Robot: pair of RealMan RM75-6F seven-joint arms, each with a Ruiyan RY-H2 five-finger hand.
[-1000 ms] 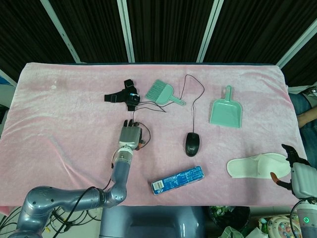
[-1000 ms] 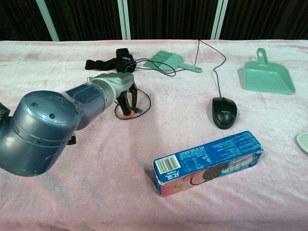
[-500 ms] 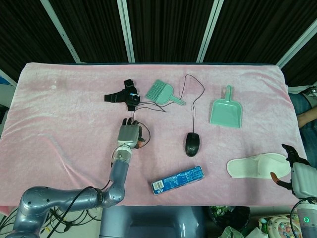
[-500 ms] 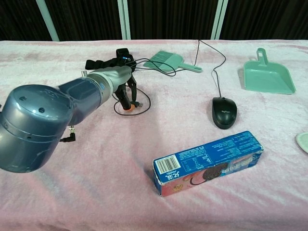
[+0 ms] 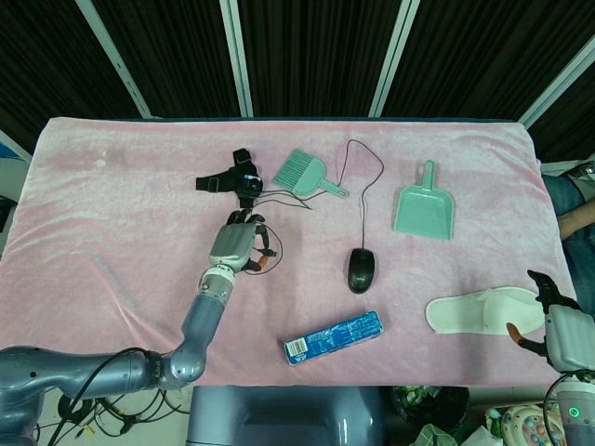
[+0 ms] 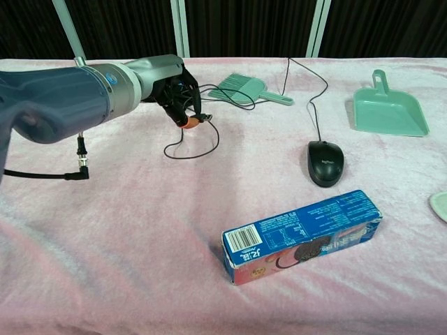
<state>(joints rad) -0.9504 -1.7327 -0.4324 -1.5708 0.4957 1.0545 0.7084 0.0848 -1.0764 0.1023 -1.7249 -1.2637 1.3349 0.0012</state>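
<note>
My left hand (image 5: pixel 234 244) hangs just above the pink cloth and pinches the small black-and-metal plug (image 6: pixel 190 123) at the end of a thin black cable (image 6: pixel 199 144). The cable loops on the cloth below the hand (image 6: pixel 174 89) and runs back to a black strapped device (image 5: pixel 237 180). At the near right corner, my right hand (image 5: pixel 563 336) stays off the table's edge, fingers apart and holding nothing, beside a white slipper (image 5: pixel 483 311).
A green hand brush (image 5: pixel 302 172) lies right of the strapped device. A black mouse (image 5: pixel 362 270) with a long cord sits mid-table, and a green dustpan (image 5: pixel 425 210) lies further right. A blue biscuit box (image 6: pixel 304 234) lies near the front edge.
My left hand has closed on the black-and-metal plug and lifted it off the cloth, moving slightly away from me. The forearm has risen and swung left. The right hand has stayed put.
</note>
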